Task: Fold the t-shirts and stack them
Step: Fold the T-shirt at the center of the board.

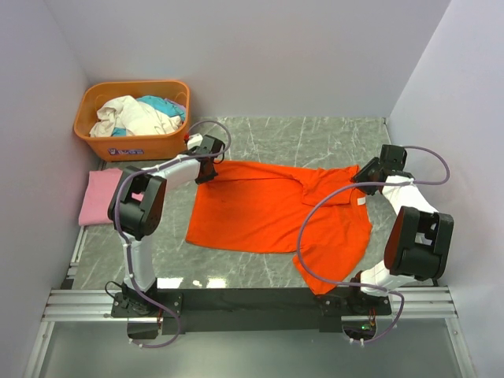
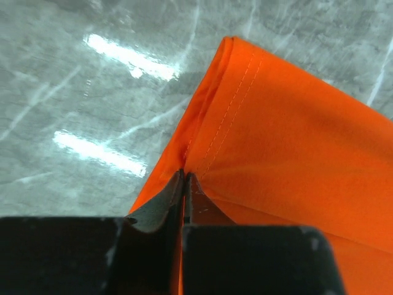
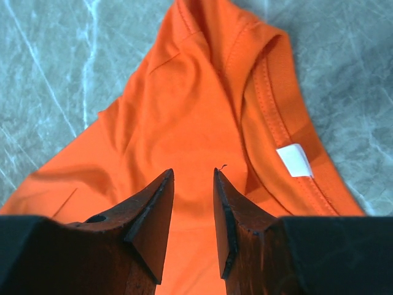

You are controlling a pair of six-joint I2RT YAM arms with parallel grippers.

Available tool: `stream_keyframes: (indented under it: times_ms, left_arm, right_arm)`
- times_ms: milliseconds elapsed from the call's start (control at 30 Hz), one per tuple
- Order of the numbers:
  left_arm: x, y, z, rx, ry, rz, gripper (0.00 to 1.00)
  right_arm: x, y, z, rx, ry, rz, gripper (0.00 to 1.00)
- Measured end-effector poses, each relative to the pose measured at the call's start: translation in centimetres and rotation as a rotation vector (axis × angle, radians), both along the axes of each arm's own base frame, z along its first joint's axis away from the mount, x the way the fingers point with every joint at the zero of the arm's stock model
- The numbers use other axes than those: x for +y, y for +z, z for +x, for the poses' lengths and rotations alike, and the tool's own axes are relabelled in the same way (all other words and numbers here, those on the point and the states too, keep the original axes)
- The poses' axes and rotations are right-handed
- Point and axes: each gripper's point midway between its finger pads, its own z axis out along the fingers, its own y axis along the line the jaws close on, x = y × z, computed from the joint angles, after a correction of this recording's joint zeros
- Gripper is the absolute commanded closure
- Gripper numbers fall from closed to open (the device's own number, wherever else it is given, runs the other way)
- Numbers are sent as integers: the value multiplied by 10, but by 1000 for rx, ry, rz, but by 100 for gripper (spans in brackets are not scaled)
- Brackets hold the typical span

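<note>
Orange-red cloth is lying spread out on the grey stone table (image 1: 315, 134). It is the orange-red t-shirt (image 1: 260, 209). It is resting flat to the right of the basket (image 1: 130, 147), and a bit nearer to the arms than the basket is. The basket is made of orange plastic and is holding a heap of white and blue clothes (image 1: 138, 114). The pink t-shirt (image 1: 98, 198) is lying flat just in front of the basket.

The left gripper (image 2: 184, 177) is reaching down at the shirt corner closest to the basket. Its two fingers are pressing tight together. They are pinching the stitched hem (image 2: 230, 92) of the orange-red t-shirt between them.

The right gripper (image 3: 191, 178) is hanging over the end of the shirt farthest from the basket. It is by the collar (image 3: 270, 104), which is showing a little white tag (image 3: 295, 160). Its fingers are standing partly apart with a gap between them, and they are holding nothing.
</note>
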Motion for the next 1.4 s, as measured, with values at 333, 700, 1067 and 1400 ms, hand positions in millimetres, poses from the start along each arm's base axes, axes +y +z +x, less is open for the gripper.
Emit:
stream_keyframes:
  times_ms: [333,700,1067,1400]
  left_arm:
    - [6,10,5,-8,-22,57,80]
    - [4,8,3,5,-30,47,87]
    - [3,-6,1,33,-33,49,89]
    - [10,-2,2,31,-33,93,99]
  right_arm:
    - [-4,-16,-3,44,-1,1,61]
    - [-5,-19,-4,54,8,-4,61]
    - [-5,-22,-4,63,11,-4,61]
    - [-8,-24,-6,75,8,-24,61]
